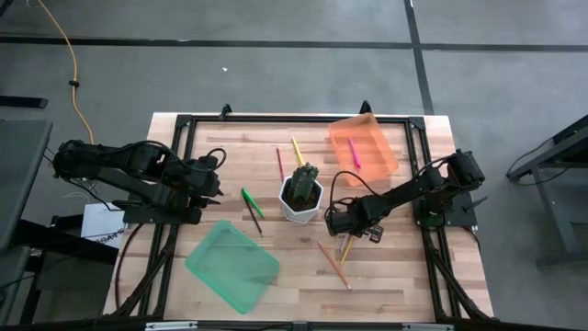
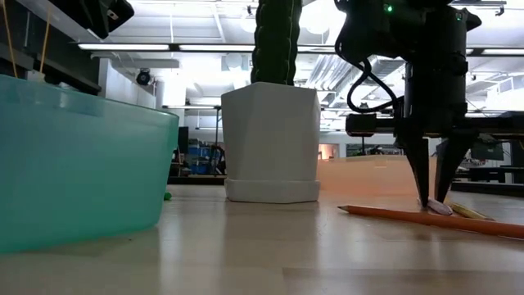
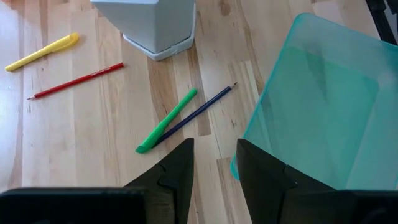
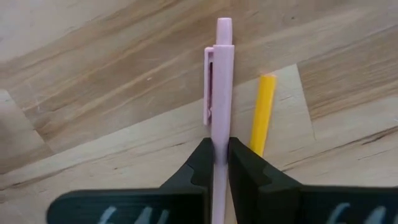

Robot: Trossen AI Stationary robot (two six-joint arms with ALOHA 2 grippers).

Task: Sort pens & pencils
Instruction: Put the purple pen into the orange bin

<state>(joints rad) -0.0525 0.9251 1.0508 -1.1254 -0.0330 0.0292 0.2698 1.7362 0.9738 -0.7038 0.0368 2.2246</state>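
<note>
On the wooden tabletop, the right gripper is down at the surface just right of the white planter, and its jaws are pinching a pale pink pen, which lies flat on the wood between the two dark fingers. Right beside that pen lies a yellow-orange pencil, nearly parallel to it and not touching the jaws. In the low view the same gripper comes down from above with its tips at the tabletop, and an orange pencil lies across the foreground in front of it. The left gripper hovers over the left part of the tabletop with its jaws spread and nothing between them; ahead of it a green pen and a dark blue pencil lie crossed and touching, next to the teal tray. Farther on, near the planter, a red pencil and a yellow pen lie apart from each other. From above, the orange tray sits at the far right corner with a pink pen inside, and the teal tray rests at the near left.
</note>
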